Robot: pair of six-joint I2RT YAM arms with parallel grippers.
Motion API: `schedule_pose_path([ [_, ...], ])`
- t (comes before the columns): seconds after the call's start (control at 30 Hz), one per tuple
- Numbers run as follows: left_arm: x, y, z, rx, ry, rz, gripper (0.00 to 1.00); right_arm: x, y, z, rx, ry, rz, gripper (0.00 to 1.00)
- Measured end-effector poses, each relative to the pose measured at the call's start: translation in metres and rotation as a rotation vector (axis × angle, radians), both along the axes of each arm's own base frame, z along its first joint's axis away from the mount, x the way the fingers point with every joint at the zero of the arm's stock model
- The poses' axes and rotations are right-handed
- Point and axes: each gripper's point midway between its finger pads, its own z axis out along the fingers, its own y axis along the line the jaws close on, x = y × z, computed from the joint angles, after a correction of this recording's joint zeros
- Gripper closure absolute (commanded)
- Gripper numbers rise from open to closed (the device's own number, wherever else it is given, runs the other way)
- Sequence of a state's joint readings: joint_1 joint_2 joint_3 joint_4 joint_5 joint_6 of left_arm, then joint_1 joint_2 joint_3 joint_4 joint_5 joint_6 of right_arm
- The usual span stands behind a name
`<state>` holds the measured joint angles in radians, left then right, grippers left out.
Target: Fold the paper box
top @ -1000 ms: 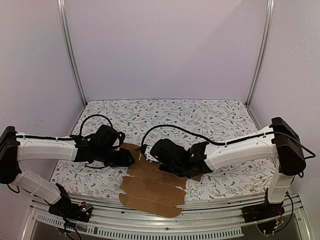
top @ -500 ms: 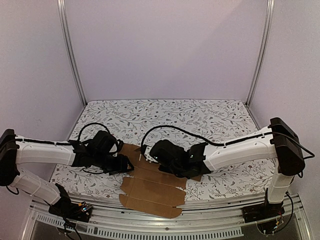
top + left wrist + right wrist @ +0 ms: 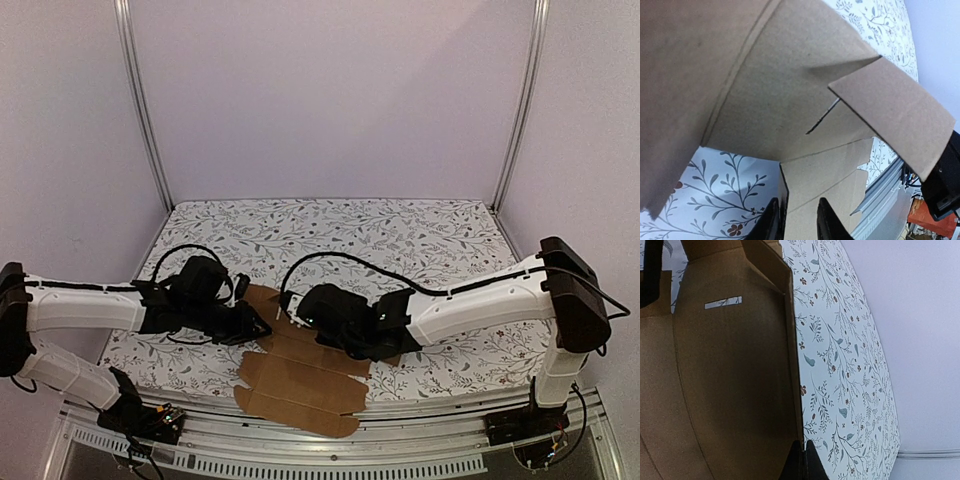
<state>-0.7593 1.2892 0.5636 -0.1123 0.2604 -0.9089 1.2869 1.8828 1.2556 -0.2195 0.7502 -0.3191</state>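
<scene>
The paper box (image 3: 300, 385) is a flat brown die-cut sheet with flaps, lying at the table's front middle, its near edge over the front rail. My left gripper (image 3: 258, 326) is at the sheet's left side. In the left wrist view the left gripper (image 3: 797, 222) has its jaws apart, straddling the edge of a raised flap of the sheet (image 3: 765, 90). My right gripper (image 3: 350, 340) is over the sheet's right side. In the right wrist view the right gripper (image 3: 803, 460) is shut on the sheet's right edge (image 3: 730, 380), which is lifted off the cloth.
A floral tablecloth (image 3: 400, 240) covers the table. A metal rail (image 3: 420, 440) runs along the front edge. Frame posts (image 3: 140, 100) (image 3: 520, 100) stand at the back corners, with lilac walls behind. Both arms' black cables loop over the table's middle.
My left gripper has moved slightly toward the table's front and right onto the sheet's left flap. The sheet's near end has slid slightly left and forward. The right gripper has stayed clamped on the right edge.
</scene>
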Motion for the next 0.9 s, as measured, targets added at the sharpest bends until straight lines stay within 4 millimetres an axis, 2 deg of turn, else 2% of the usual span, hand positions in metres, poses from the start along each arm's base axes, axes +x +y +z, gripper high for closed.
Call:
schedule_pose_path([
  [0.2,0.000,-0.003,0.012,-0.039,-0.012,-0.001,0.85,-0.008,0.006,0.003,0.010,-0.015,0.015,1.00],
  [0.47,-0.001,-0.006,0.014,-0.059,-0.004,-0.003,0.93,-0.015,0.012,0.002,0.011,-0.029,0.027,1.00],
  [0.9,-0.003,-0.014,0.011,-0.080,0.011,-0.008,0.98,-0.014,0.012,0.001,0.011,-0.039,0.019,1.00],
])
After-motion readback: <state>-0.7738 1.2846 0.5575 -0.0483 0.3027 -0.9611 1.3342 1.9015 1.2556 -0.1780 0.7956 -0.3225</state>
